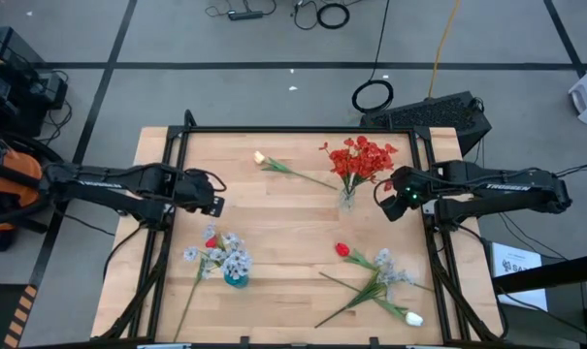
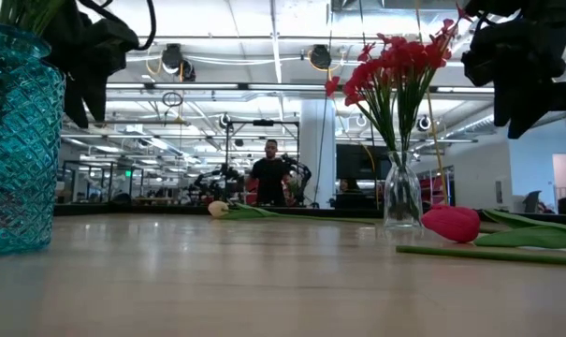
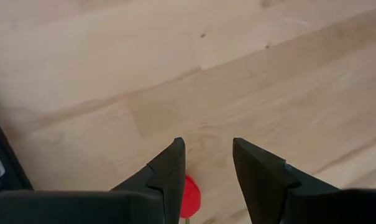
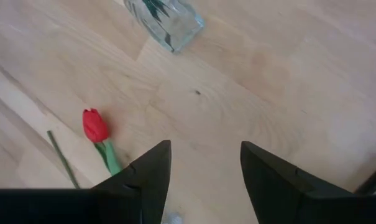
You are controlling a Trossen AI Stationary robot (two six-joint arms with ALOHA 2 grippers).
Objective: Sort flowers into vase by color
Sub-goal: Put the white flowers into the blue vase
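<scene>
A clear glass vase [image 1: 347, 198] at the table's far right holds red blossom flowers [image 1: 359, 157]. A teal vase [image 1: 235, 279] near the front left holds pale blue-white sprays [image 1: 231, 258], with a red bud [image 1: 211, 242] beside them. A cream tulip [image 1: 260, 156] lies at the far middle. A red tulip [image 1: 342, 249] lies near the front right, next to a heap of pale sprays and a cream bud [image 1: 413, 318]. My left gripper [image 1: 211, 201] hovers open above the board, left of centre. My right gripper [image 1: 394, 200] hovers open just right of the clear vase. Neither holds anything.
The red bud with a long stem [image 1: 190, 291] lies on the table left of the teal vase. The table's black frame rails [image 1: 274, 129] run along its edges. Bare wood [image 1: 283, 218] lies between the two grippers. A person [image 2: 268, 178] stands far off in the room.
</scene>
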